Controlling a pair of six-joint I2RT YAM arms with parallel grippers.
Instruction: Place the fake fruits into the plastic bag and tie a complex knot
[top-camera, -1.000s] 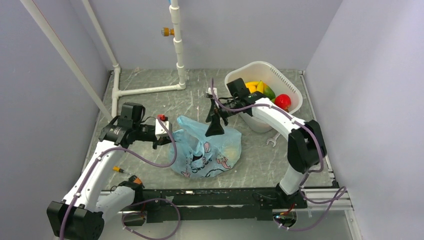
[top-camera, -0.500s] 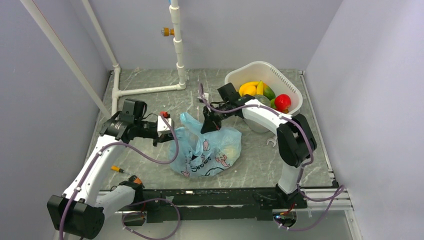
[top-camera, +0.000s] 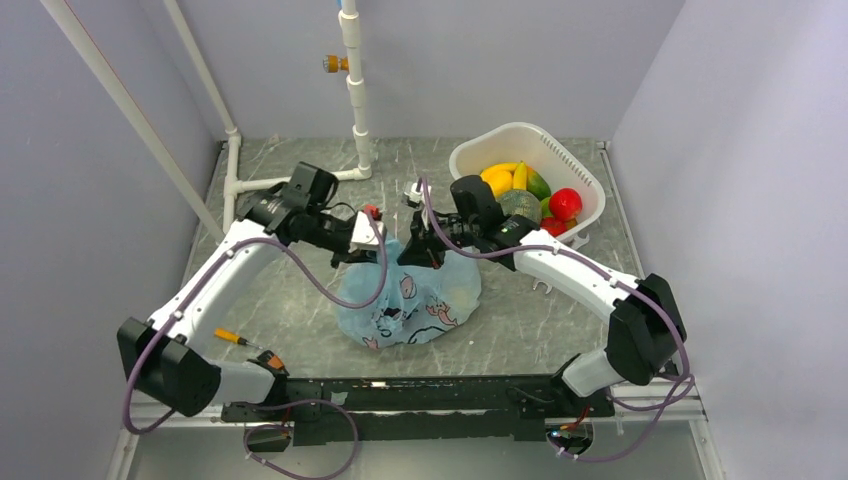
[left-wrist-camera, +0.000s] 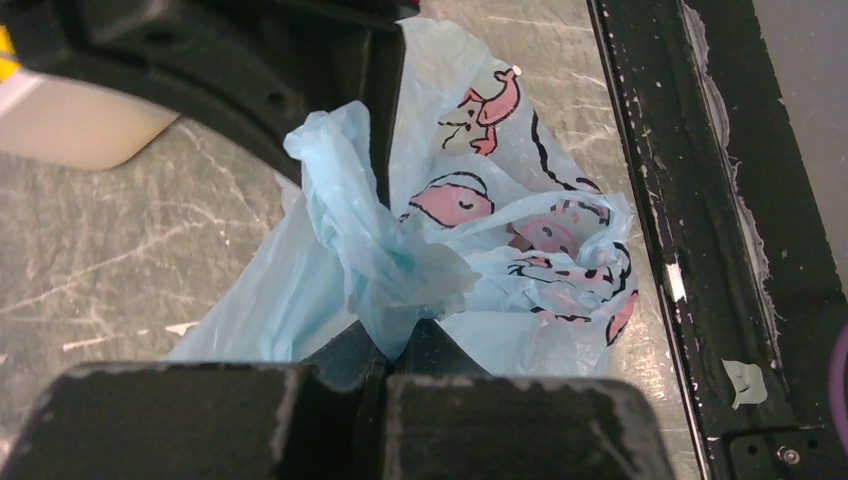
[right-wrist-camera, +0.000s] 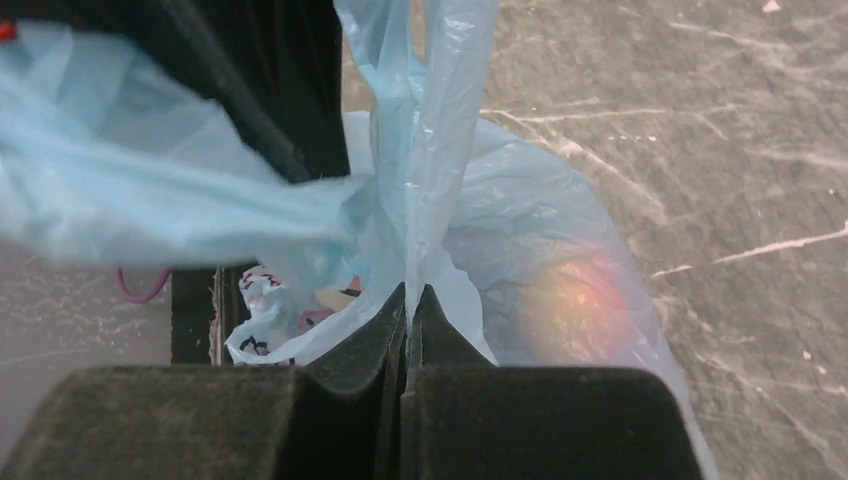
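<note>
The light-blue plastic bag (top-camera: 405, 300) sits bunched mid-table, its printed side showing. A peach-orange fake fruit (right-wrist-camera: 580, 295) glows through its film. My left gripper (top-camera: 362, 250) is shut on a twisted strip of bag film (left-wrist-camera: 400, 270) at the bag's upper left. My right gripper (top-camera: 415, 255) is shut on another strip (right-wrist-camera: 425, 150) that runs taut upward. The two strips cross between the grippers. No knot is in view. More fake fruits lie in the white basket (top-camera: 590, 180): a yellow one (top-camera: 500, 178), a red one (top-camera: 565, 203) and a green melon (top-camera: 520, 205).
A white pipe frame (top-camera: 355, 100) stands at the back left. A small metal wrench (top-camera: 543, 285) lies right of the bag. An orange-handled tool (top-camera: 235, 338) lies near the left arm's base. A black rail (left-wrist-camera: 690, 250) edges the table's front.
My right gripper was open and has shut on a bag strip. My left arm has swung right and back with its strip, so both grippers now meet over the bunched bag.
</note>
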